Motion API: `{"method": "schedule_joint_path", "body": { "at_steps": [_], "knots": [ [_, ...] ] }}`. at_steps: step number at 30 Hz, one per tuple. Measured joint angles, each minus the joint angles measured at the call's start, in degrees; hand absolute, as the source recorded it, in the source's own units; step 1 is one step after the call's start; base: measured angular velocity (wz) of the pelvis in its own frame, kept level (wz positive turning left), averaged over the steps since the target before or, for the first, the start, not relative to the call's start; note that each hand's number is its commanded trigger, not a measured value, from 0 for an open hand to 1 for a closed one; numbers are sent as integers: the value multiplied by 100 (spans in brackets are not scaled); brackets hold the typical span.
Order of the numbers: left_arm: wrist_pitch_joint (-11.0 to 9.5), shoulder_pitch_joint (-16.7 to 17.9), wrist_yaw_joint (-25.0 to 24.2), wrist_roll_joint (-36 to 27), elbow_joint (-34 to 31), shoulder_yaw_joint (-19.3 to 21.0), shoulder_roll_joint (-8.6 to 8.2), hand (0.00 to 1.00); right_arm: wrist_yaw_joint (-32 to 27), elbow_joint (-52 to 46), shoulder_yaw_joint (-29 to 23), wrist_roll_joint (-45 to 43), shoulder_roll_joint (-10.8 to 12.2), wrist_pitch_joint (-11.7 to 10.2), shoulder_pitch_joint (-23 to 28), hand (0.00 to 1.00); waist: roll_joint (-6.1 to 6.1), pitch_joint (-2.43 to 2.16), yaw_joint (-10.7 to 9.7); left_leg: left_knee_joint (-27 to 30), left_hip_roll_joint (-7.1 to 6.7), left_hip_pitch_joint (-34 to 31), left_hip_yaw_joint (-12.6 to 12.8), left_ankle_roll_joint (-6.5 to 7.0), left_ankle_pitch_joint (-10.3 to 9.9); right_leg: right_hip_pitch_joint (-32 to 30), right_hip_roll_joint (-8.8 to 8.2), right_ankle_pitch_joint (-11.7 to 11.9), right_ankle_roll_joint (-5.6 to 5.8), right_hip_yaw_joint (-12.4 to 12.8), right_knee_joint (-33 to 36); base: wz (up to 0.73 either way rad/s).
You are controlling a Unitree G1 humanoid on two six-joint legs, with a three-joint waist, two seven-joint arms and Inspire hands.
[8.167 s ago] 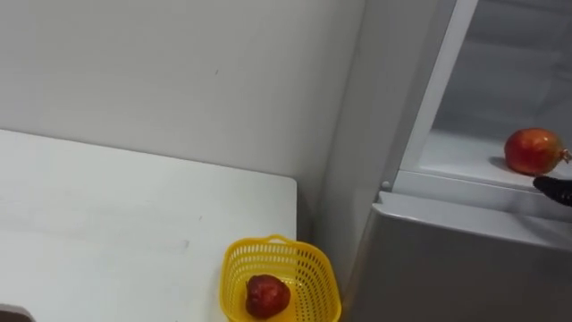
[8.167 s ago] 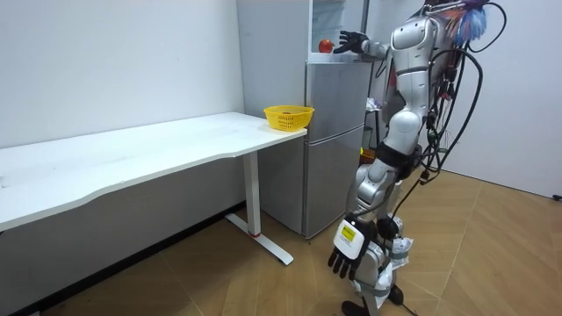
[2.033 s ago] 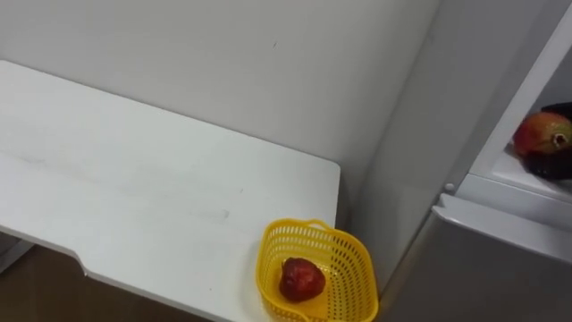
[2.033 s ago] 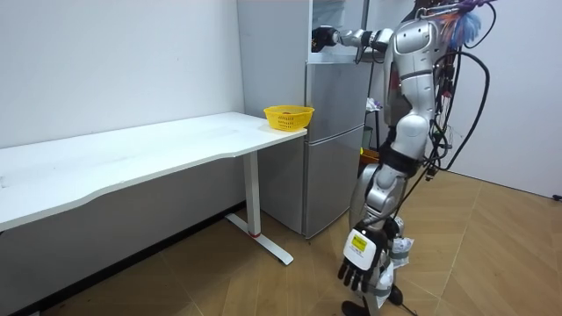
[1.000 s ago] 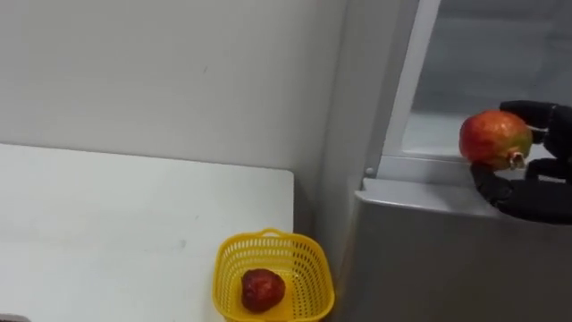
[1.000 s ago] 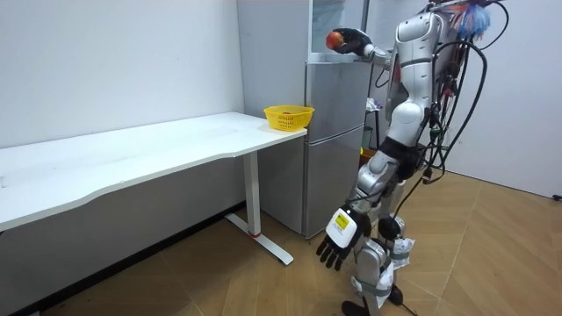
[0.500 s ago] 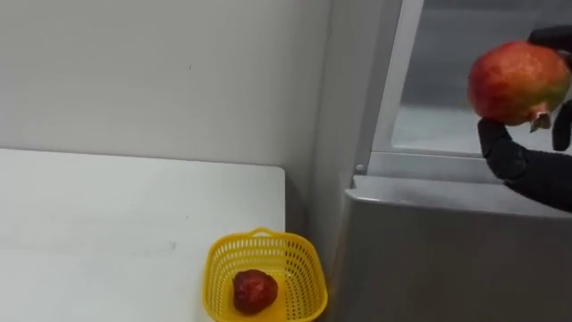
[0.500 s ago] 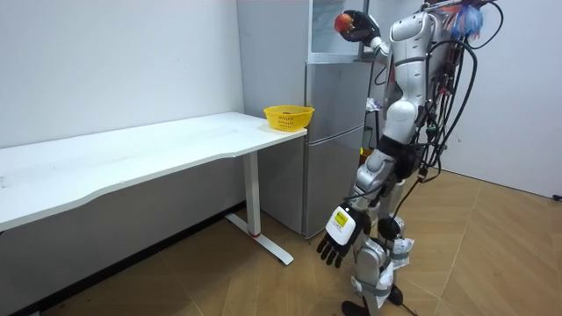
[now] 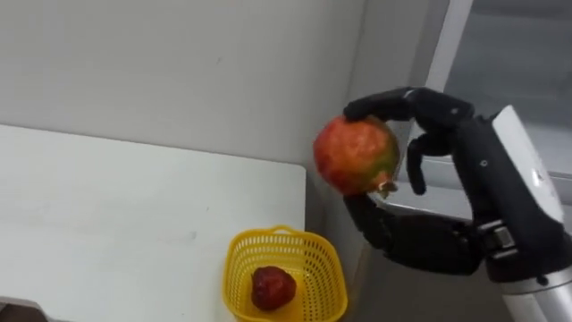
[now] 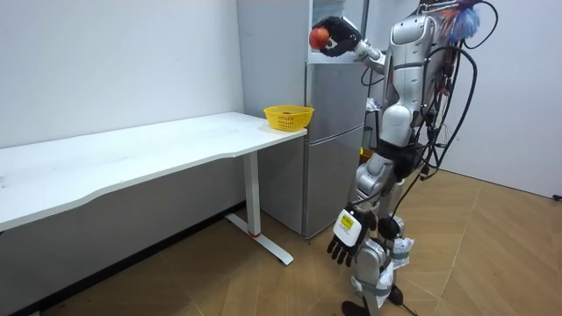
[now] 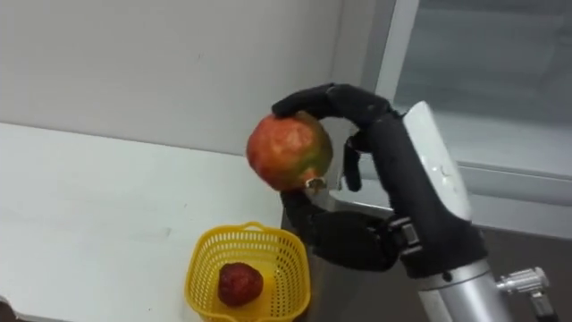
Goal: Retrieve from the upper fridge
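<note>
One red-and-green fruit (image 9: 356, 154) sits in the right hand (image 9: 483, 179) — fingers arched over its top, thumb curled beneath, a fingertip pinch, clear of the palm. Fruit is held up in the air, outside the open upper compartment of the fridge (image 10: 332, 140), before the fridge's near corner and the wall, and higher than the yellow basket (image 9: 308, 246). Basket stands at the end of the white table (image 9: 116, 224), just beside the fridge; a second, darker red fruit (image 9: 273, 288) lies inside it. Room view: robot stands upright facing the fridge, right arm raised to the top compartment's height. Left hand (image 10: 344, 239) hangs low by the legs — fingers loose and pointing down, holding nothing.
</note>
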Motion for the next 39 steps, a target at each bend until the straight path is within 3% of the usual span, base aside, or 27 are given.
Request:
{"method": "schedule_joint_path", "body": {
  "at_steps": [6,15,20,23,28,33,35,37,38,39],
  "knots": [
    [2,25,-192,1,-4,2,39,0,120,309,233,-633,102,74,-189,100,-58,35,92,22,-12,-37,-45,0,0,10,-14,-2,2,-55,-27,5],
    [1,-94,-158,1,-25,-240,147,0,211,1668,773,-772,162,120,-673,100,-94,44,302,19,-31,-64,-163,1,2,28,-24,-2,4,-143,-62,4],
    [30,-176,-214,15,-37,-242,144,0,217,2206,796,-876,232,219,-697,100,-152,84,415,28,-33,-70,-189,2,2,28,-25,-2,4,-145,-80,0],
    [40,-190,-230,18,-58,-253,152,0,217,2565,825,-864,392,229,-740,100,-131,98,413,43,-31,-88,-195,2,2,27,-25,-1,5,-149,-78,0],
    [38,-292,-339,68,-90,-257,152,0,283,2779,889,-869,402,217,-743,100,-35,153,418,64,-34,-139,-223,2,-1,4,-29,0,4,-170,-66,3],
    [58,-281,-360,69,-85,-257,151,0,352,2860,904,-868,407,207,-742,100,12,119,429,74,-39,-140,-214,2,0,7,-31,0,4,-170,-68,0],
    [115,-259,-360,69,-82,-257,147,0,355,2881,909,-870,412,206,-741,100,35,80,427,77,-44,-138,-219,3,1,9,-35,0,5,-170,-66,0],
    [160,-239,-360,68,-78,-256,146,0,355,2981,940,-868,413,203,-742,52,56,40,424,79,-50,-130,-234,4,2,20,-39,1,6,-167,-63,3],
    [166,-236,-360,68,-76,-255,147,0,358,3072,971,-868,413,207,-741,0,67,25,424,83,-52,-125,-244,5,2,25,-42,1,6,-161,-48,6],
    [166,-232,-360,68,-75,-254,147,0,360,3107,987,-868,413,220,-742,0,73,27,424,90,-53,-124,-252,5,2,24,-44,1,6,-161,-32,7]
  ]
}}
